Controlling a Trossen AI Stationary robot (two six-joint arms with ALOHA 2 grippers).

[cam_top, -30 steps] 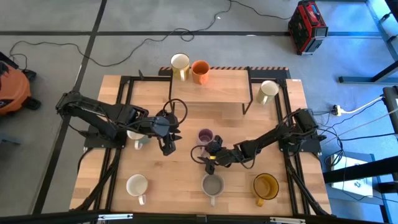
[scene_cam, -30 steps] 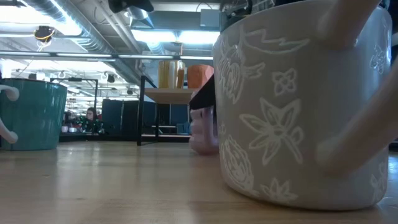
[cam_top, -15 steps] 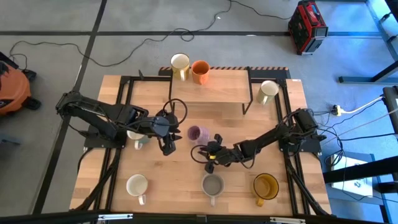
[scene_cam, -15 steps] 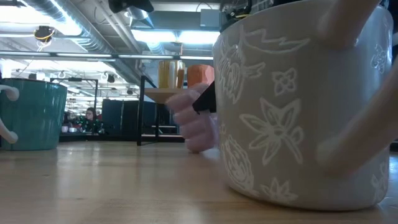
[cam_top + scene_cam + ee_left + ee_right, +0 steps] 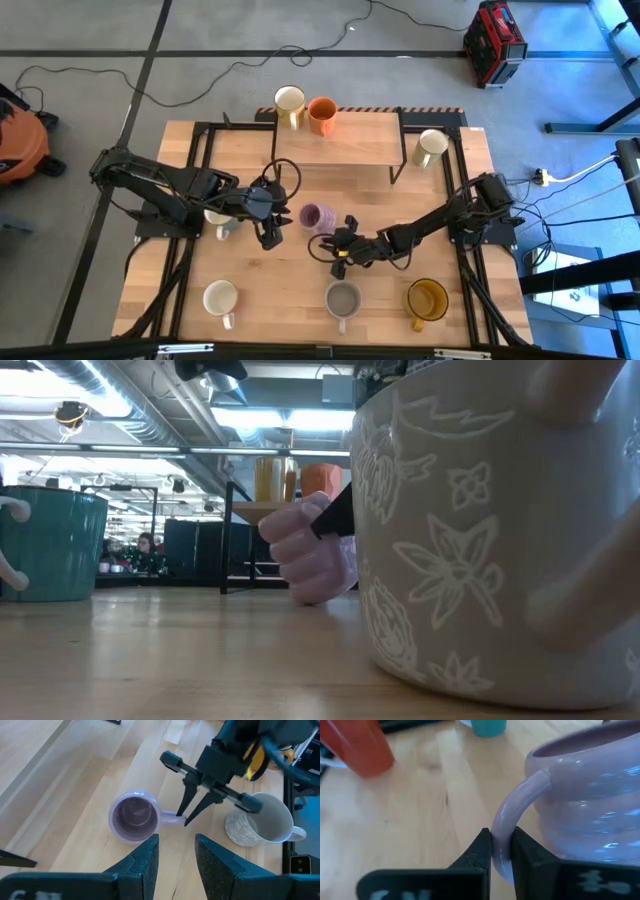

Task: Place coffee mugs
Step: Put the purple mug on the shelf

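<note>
Right tool pinched on handle of lilac mug, mug tipped at counter centre, near shelf; left tool part open, empty, just beside lilac mug.

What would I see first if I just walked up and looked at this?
Probably the lilac-purple ribbed mug in the middle of the wooden table. It is tipped over, and the right gripper pinches its thin curved handle between two dark fingers. Next, the left gripper hovering open just beside it, and the orange mug on the raised wooden shelf at the far edge.
</note>
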